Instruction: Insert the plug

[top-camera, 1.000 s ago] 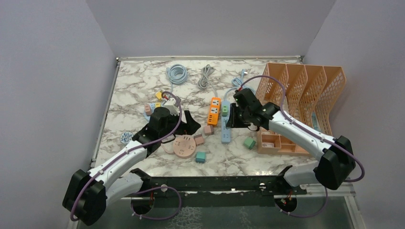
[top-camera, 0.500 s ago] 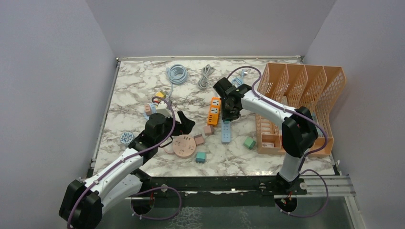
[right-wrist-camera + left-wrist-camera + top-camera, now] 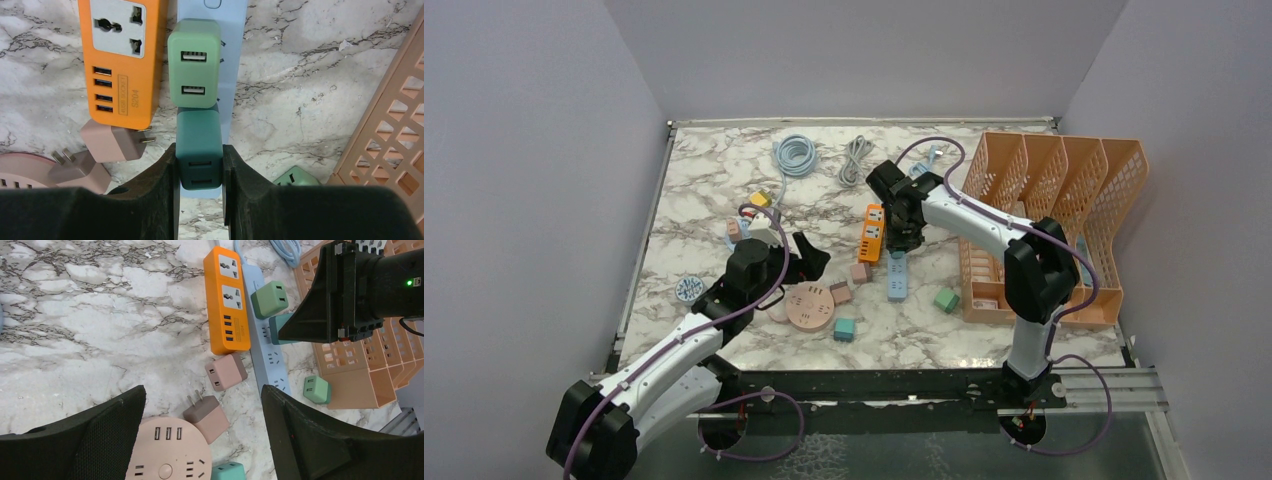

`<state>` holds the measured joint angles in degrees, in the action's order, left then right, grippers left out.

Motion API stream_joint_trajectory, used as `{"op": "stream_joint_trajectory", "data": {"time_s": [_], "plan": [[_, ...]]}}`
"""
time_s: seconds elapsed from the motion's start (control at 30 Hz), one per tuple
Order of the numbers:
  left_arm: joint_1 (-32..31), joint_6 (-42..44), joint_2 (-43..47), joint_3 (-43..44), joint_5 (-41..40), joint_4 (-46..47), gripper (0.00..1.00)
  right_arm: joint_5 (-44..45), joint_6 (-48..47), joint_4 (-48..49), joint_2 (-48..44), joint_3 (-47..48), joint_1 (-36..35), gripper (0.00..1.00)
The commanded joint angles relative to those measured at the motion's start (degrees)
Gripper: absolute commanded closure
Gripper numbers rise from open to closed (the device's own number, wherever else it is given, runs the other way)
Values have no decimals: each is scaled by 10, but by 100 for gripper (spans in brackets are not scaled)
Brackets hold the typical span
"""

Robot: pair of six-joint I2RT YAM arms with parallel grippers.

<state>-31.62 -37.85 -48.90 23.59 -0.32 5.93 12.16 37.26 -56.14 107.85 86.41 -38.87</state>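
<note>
You're pinching the teal plug in the right claw on the blue strip, touching the seated green plug, prob. not fully in yet; left claw is hanging spread, empty.

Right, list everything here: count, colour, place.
orange strip: 1, orange, centre
blue strip: 1, light blue, beside it
plugged adapter: 1, light green, on blue strip
held adapter: 1, dark teal, over blue strip
loose adapters: 4, two pink, teal, green, front-centre
round hub: 1, pink, front-centre
file rack: 1, orange, right
cables: 3, two blue, grey, back
small bits: uncountable, yellow, pink, left
left gripper: 1, black, open
right gripper: 1, black, gripping held adapter
</note>
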Motion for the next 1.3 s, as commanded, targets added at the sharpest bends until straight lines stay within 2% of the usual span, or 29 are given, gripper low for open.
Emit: {"op": "stream_joint_trajectory", "data": {"time_s": [0.0,0.4,0.6,0.97,1.27], "plan": [[1,-4,13,-8,-16,14,12,12,0,-18,9,-3,6,99],[0,-5,14,-9,-18,16,12,-12,-10,8,36,-11,13,99],[-1,-5,15,-9,-19,16,12,2,-8,2,59,-5,14,99],[-1,-4,16,-9,-26,13,12,15,-30,-27,133,42,22,99],[-1,-3,12,-9,-28,13,12,10,-24,-2,155,14,21,99]]}}
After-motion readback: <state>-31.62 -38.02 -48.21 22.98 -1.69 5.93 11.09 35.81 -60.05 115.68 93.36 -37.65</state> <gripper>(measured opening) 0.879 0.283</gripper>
